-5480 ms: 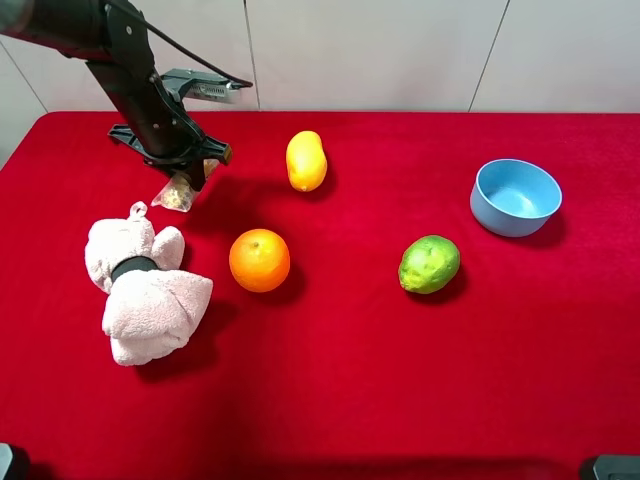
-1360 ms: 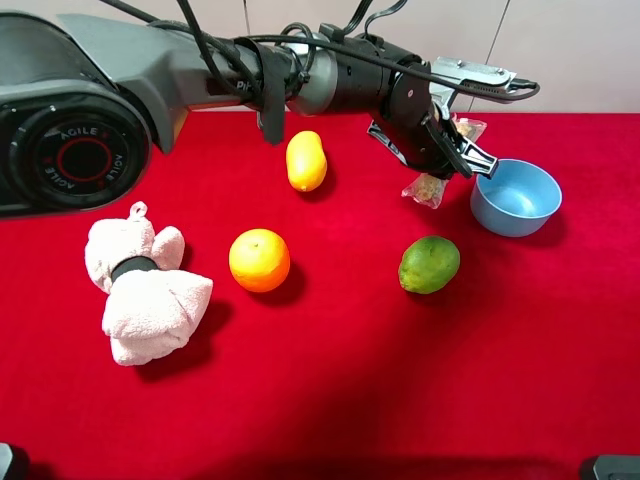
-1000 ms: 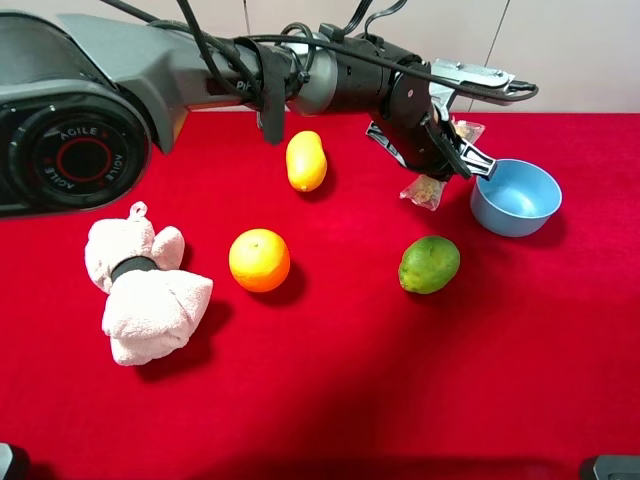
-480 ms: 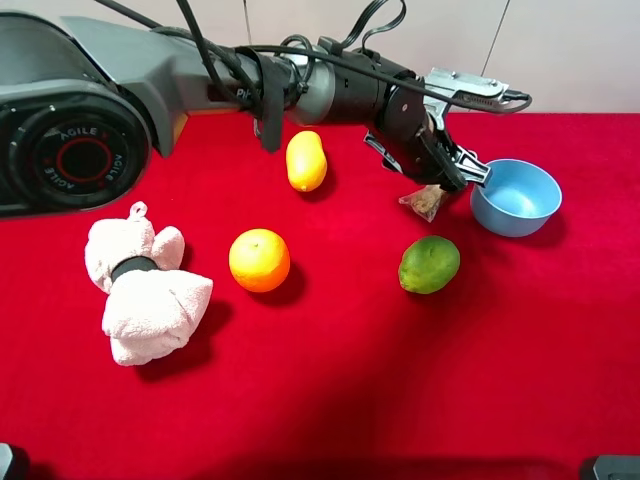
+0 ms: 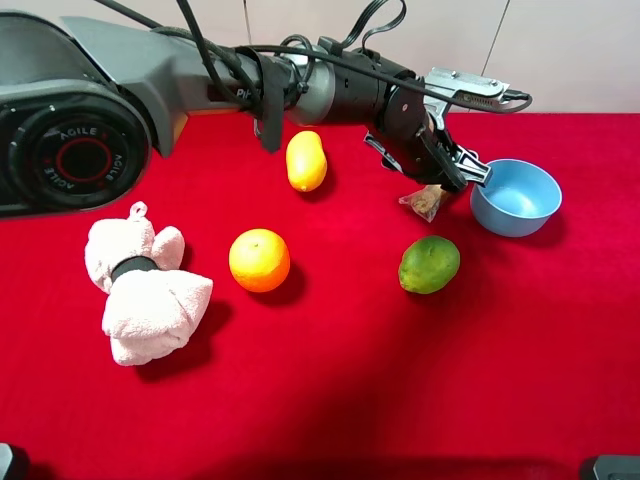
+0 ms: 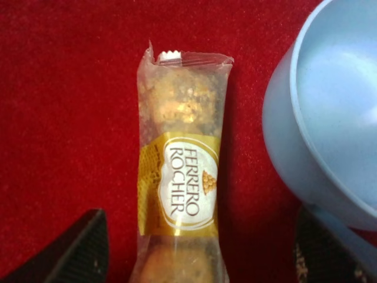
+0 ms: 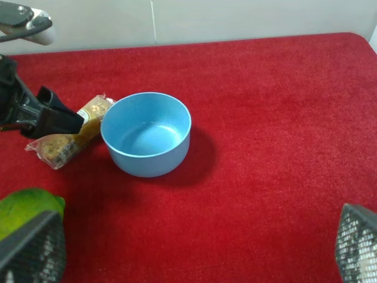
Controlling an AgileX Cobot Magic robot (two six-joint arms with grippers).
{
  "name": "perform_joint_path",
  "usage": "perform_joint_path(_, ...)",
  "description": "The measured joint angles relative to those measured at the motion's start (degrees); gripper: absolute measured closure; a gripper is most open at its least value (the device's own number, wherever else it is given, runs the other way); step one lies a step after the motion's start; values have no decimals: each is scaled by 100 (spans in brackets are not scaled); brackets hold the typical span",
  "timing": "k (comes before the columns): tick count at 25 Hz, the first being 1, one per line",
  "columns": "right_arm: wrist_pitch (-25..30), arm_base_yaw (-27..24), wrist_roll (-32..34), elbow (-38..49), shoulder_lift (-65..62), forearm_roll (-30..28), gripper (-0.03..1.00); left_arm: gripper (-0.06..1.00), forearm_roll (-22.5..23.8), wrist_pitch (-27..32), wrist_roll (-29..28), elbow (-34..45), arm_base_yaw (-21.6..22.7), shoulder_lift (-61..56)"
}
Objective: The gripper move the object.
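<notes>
1. Your left gripper (image 5: 455, 180) hangs over the snack packet (image 6: 179, 177), its fingers (image 6: 82, 250) spread wide on either side and not touching it.
2. The packet lies flat on the red cloth (image 5: 330, 380), just beside the blue bowl (image 7: 147, 132), with the lime (image 5: 429, 263) near.
3. Your right gripper (image 7: 191, 247) is spread open too, holding nothing, the bowl in front of it.

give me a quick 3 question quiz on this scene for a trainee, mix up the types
1. True or false: the snack packet lies inside the blue bowl.
2. The left gripper is: A open, a finger either side of the packet; B shut on the packet; C shut on the bowl's rim.
3. What colour is the fruit nearest the packet?
Key: 1 false; 2 A; 3 green.
</notes>
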Motion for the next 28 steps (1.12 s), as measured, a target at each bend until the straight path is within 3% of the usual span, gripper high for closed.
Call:
perform_joint_path(13,5,0,0,0,0,0,27,29,-5,326,0,0,0,-429)
perform_joint_path(21,5,0,0,0,0,0,27,29,-8,1014,5,-53,0,-810)
perform_joint_path(28,0,0,0,0,0,0,27,29,-15,1996,5,-107,0,-1137)
